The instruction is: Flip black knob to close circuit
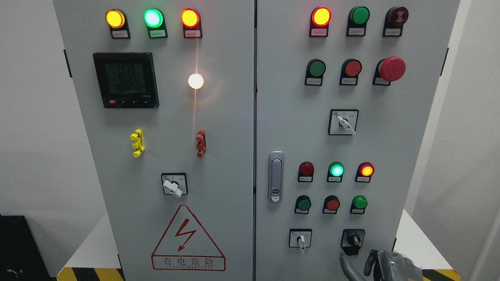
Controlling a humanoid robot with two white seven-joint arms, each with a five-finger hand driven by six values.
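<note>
The black knob (353, 238) sits on a black plate at the lower right of the grey cabinet's right door (390, 156), its handle pointing roughly up and slightly left. My right hand (361, 262) rises from the bottom edge just below the knob. Its fingers are spread and hold nothing. A grey finger (345, 266) reaches up to the plate's lower left corner and a black finger (369, 262) stands to its right. Neither is on the knob handle. The left hand is out of view.
A white selector switch (300, 239) sits left of the knob, with green and red push buttons (333, 204) above. A door latch (275, 176) lies by the seam. The left door carries a meter (125, 80), a white switch (174, 185) and a warning triangle (188, 239).
</note>
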